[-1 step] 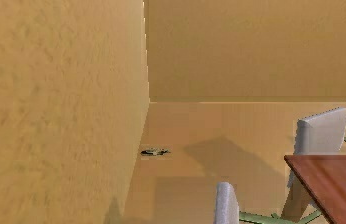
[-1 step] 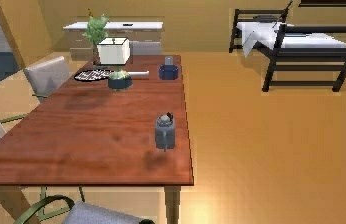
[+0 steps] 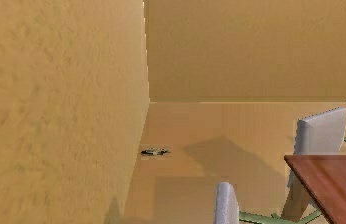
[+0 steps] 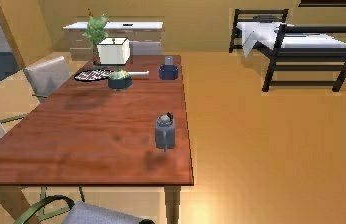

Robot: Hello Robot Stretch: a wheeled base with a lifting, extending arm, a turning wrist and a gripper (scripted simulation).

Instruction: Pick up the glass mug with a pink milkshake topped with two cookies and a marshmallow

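In the forward view, two ochre walls [image 3: 61, 90] are seen meeting in a corner above a bare floor. A small dark thing [image 3: 156, 151], too small to be named, lies on the floor against the wall. A wooden table's corner [image 3: 331, 180] juts in at the lower right with white chairs [image 3: 323, 130] drawn up to it, as for seating.

In the arm side view, the long table [image 4: 71, 135] is seen with a grey cup [image 4: 165, 131] standing upright near its right edge, within easy reach from that side. It is judged the likeliest match for the mug, though no pink filling can be made out. A second dark cup [image 4: 168, 70] is set farther up, beside a bowl [image 4: 120, 79], a dark-rimmed racket [image 4: 89, 74] and a potted plant [image 4: 112, 48], grouped at the far end as a centrepiece would be. A dark-framed bed [image 4: 291, 45] stands well apart.

No label or writing can be read. The gripper's state cannot be told.
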